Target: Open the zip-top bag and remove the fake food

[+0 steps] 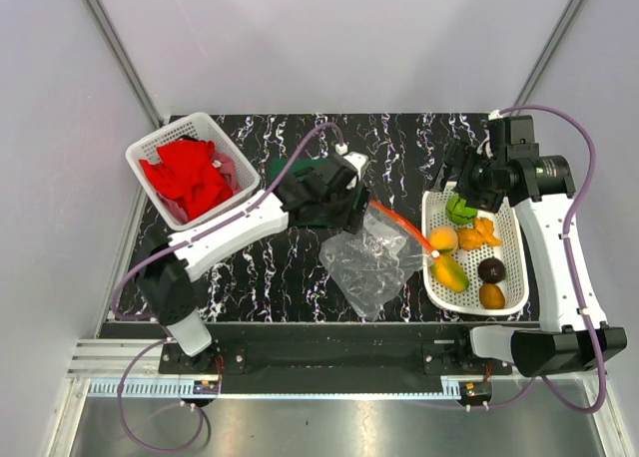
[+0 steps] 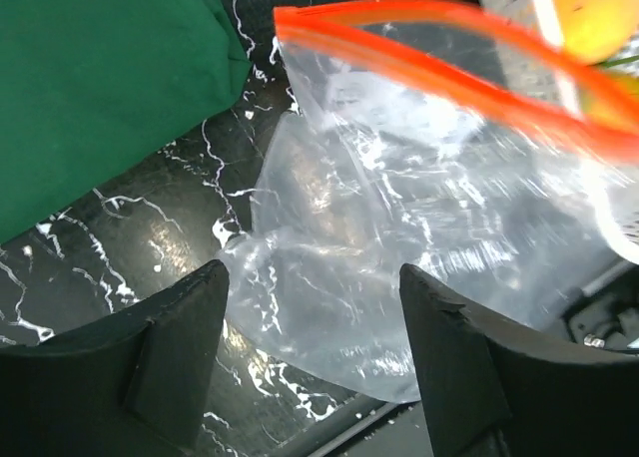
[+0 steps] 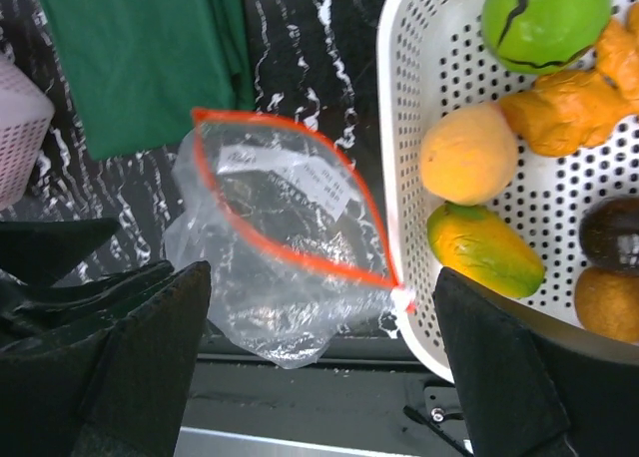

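Note:
The clear zip-top bag (image 1: 371,262) lies crumpled in the middle of the dark marble table, and nothing shows inside it. Its orange zip strip (image 3: 285,193) gapes open, one end against the white basket (image 1: 519,239). The fake food lies in that basket: a green fruit (image 1: 461,210), a peach-orange ball (image 3: 467,153), a yellow-green mango (image 3: 486,247), an orange knobbly piece (image 3: 569,113) and a dark round one (image 1: 491,269). My left gripper (image 2: 312,270) hangs open over the bag's (image 2: 399,237) left part, nothing between its fingers. My right gripper (image 1: 463,186) is open above the basket's far end.
A dark green cloth (image 1: 285,170) lies flat behind the bag, partly under my left arm. A white basket (image 1: 160,143) with a red cloth (image 1: 192,178) stands at the back left. The table's front edge and a metal rail run just below the bag.

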`<state>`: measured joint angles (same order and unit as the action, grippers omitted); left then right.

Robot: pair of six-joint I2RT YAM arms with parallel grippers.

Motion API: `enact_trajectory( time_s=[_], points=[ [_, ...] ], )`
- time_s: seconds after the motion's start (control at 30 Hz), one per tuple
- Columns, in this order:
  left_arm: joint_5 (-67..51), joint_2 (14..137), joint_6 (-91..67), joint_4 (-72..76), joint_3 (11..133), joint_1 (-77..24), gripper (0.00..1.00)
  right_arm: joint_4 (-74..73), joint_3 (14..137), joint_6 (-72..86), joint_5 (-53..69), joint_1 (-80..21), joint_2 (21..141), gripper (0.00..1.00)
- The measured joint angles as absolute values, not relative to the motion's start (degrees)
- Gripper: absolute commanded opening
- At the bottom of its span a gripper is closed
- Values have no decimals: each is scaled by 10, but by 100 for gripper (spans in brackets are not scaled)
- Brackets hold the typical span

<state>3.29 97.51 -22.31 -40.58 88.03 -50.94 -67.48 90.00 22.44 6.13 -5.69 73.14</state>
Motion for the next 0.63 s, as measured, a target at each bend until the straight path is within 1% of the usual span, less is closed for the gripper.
enact_trajectory(
  time_s=[0.17,0.33,0.43,0.57,0.63],
  points=[
    [33,900,-241,-396,850,-509,74,-686,900,225,101,-57,722,100],
    [20,775,-258,-369,785,-508,76,-692,896,229,154,-57,693,100],
    [-6,688,-283,-318,719,-506,78,-689,879,246,188,-57,663,100],
    [-41,555,-361,-183,575,-505,79,-673,825,270,222,-57,616,100],
    [-49,520,-397,-133,525,-505,80,-661,793,279,239,-57,594,100]
  ],
)
